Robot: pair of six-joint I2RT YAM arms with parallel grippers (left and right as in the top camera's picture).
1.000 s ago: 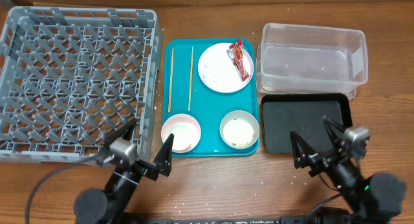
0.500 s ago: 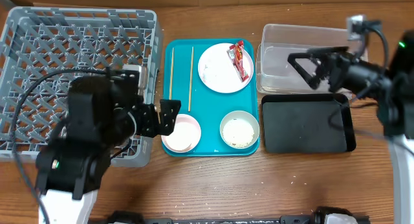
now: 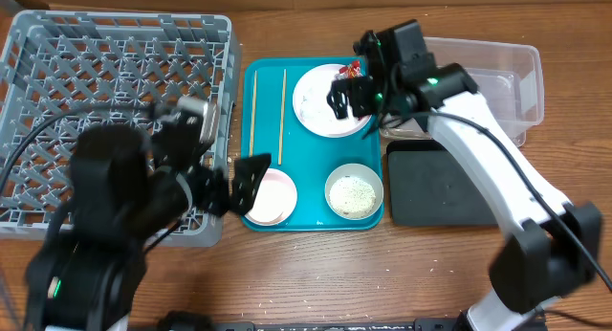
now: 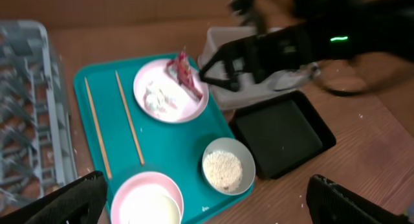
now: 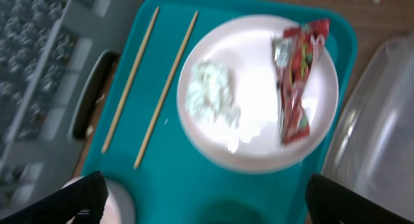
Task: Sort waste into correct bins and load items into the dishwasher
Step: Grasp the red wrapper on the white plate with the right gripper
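wrapper (image 5: 294, 81) on plate (image 5: 252, 62), ahead of R fingers (image 5: 71, 198)

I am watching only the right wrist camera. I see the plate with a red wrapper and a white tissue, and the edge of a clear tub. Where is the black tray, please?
Observer: The black tray lies just right of the teal tray, on the robot's side of the clear tub.
Operator: Thank you. And where is the rice? I cannot find it in my view.
Observer: The rice is in the grey-green bowl, at the near right corner of the teal tray, beside the pink bowl.
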